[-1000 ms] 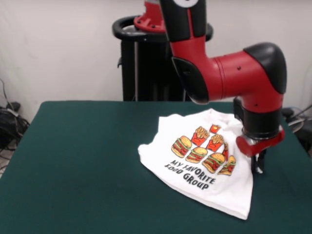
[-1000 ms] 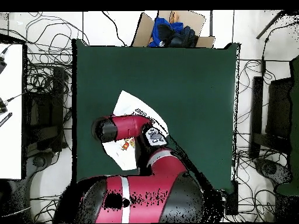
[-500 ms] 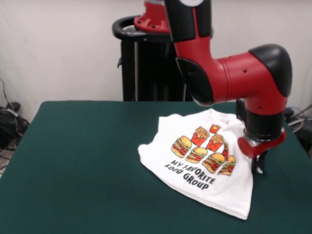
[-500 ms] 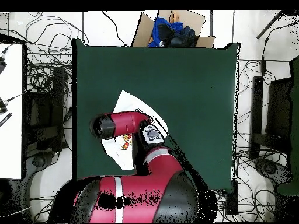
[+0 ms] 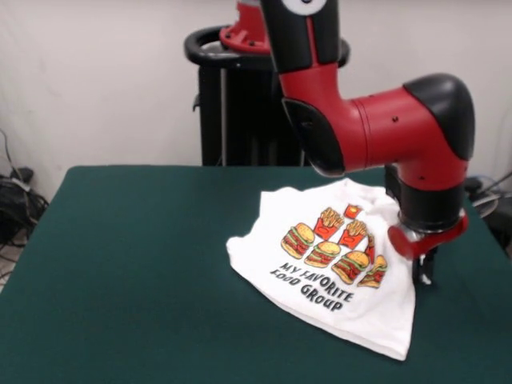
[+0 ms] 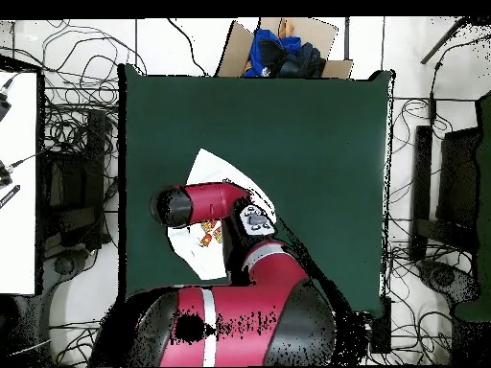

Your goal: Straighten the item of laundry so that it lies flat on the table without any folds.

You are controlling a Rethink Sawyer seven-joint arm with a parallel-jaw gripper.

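**Shirt mostly spread, one edge by the hand not yet flat**

A small white T-shirt (image 5: 332, 268) with printed burgers, fries and black lettering lay print-side up on the dark green surface (image 5: 128, 264). In the front view it sat toward four o'clock from the middle of the surface, turned at an angle, with its hem corner pointing to about five o'clock.

Most of the shirt looked spread out: the lettering was readable, though a fold cut into the print's right side. Flattening did not look finished, though. The top part near the neck appeared bunched or folded under, the sleeves could not be made out clearly, and the outline was uneven.

The red and black arm came down over the shirt's three o'clock edge. Its hand (image 5: 424, 272) hung low right beside that edge, with dark fingers pointing down. Whether they were spread, pressed together, or pinching cloth could not be told. From overhead, the arm covered much of the shirt.

Judging by this, smoothing the covered edge and the top remained to be done.
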